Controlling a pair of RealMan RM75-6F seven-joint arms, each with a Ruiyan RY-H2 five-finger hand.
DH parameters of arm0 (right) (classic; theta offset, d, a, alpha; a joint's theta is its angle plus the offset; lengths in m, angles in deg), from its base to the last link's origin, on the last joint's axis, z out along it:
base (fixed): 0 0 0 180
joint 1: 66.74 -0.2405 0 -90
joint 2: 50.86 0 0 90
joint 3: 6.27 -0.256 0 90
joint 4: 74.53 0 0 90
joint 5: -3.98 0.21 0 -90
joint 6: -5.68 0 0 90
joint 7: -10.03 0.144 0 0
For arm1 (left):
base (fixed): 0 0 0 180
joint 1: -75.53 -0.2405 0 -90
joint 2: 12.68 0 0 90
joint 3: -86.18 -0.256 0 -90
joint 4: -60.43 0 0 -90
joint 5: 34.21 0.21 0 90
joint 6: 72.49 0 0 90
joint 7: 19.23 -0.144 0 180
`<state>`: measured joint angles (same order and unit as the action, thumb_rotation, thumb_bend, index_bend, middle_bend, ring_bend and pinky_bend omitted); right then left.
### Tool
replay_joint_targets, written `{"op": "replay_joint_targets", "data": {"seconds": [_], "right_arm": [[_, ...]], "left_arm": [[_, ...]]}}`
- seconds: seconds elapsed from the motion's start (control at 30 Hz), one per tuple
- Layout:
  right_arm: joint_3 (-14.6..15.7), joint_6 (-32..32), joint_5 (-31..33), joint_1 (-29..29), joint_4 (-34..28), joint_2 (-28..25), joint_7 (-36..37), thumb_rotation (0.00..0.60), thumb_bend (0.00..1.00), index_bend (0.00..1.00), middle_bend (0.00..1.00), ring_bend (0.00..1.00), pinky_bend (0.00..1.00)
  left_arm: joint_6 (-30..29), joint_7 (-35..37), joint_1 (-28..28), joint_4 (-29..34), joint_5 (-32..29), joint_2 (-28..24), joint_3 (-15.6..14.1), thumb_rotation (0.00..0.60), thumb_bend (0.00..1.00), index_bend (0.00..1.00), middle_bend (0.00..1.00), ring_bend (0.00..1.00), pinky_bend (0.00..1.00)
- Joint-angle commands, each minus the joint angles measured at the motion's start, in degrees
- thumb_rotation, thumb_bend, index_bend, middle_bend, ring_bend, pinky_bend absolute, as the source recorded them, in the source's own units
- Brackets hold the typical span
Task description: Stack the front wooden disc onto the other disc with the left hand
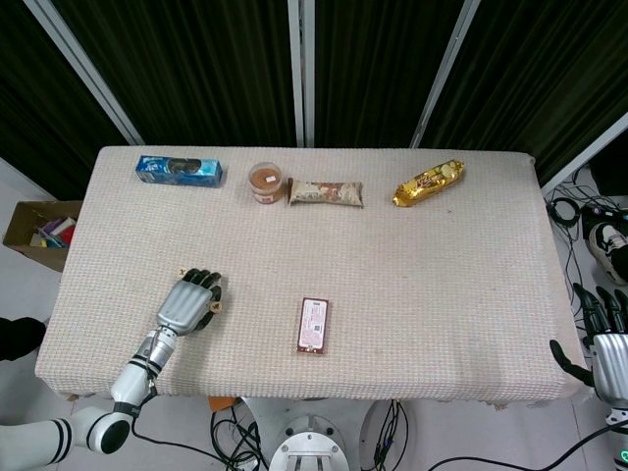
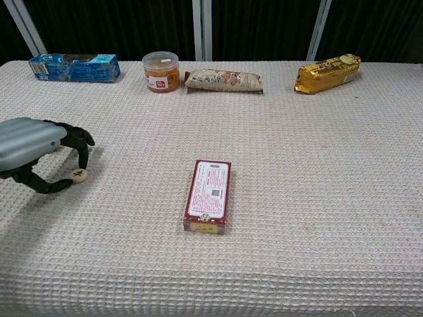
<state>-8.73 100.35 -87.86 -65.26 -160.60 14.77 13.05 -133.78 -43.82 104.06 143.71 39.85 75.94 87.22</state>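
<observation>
The front wooden disc lies on the woven cloth, a small tan round with a dark mark; in the head view this disc shows just right of my fingers. My left hand arches over it, a fingertip on its far edge and the thumb at its near left side, pinching it. The other disc peeks out just beyond the left hand; the chest view hides it behind the hand. My right hand hangs off the table's front right corner with fingers spread and nothing in them.
A red flat box lies mid-table, right of the discs. Along the far edge stand a blue biscuit box, a clear-lidded tub, a snack bar wrapper and a gold packet. The table's front left edge is close.
</observation>
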Motion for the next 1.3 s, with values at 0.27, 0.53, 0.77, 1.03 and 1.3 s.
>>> {"op": "replay_joint_targets", "data": {"seconds": [0.27, 0.53, 0.77, 1.03, 1.3], "right_arm": [[-0.1, 0.5, -0.5, 0.0, -0.1, -0.2, 0.0, 0.6, 0.22, 0.04, 0.18, 0.04, 0.03], [-0.1, 0.4, -0.4, 0.1, 0.3, 0.0, 0.5, 0.6, 0.22, 0.04, 0.18, 0.04, 0.03], [-0.1, 0.3, -0.4, 0.0, 0.3, 0.1, 0.4, 0.6, 0.22, 0.04, 0.18, 0.04, 0.03], [-0.1, 0.1, -0.3, -0.1, 0.0, 0.1, 0.1, 0.6, 0.22, 0.04, 0.18, 0.04, 0.03], [-0.1, 0.2, -0.1, 0.1, 0.1, 0.0, 0.3, 0.6, 0.22, 0.04, 0.18, 0.04, 0.03]], "left_arm": [[-5.2, 3.3, -0.6, 2.8, 0.4, -3.5, 4.3, 0.6, 0.41, 0.48, 0.17, 0.14, 0.17], [-2.9, 4.2, -0.3, 0.1, -6.6, -5.1, 7.6, 0.6, 0.4, 0.48, 0.17, 0.14, 0.17], [-1.4, 4.7, -0.3, -2.5, -9.0, -4.0, 7.5, 0.6, 0.4, 0.48, 0.17, 0.14, 0.17], [-1.4, 3.9, 0.1, -2.4, -8.9, -3.8, 7.1, 0.6, 0.4, 0.47, 0.17, 0.14, 0.17], [-1.0, 2.2, 0.6, -2.4, -9.5, -3.4, 6.8, 0.6, 0.4, 0.46, 0.17, 0.14, 0.17]]}}
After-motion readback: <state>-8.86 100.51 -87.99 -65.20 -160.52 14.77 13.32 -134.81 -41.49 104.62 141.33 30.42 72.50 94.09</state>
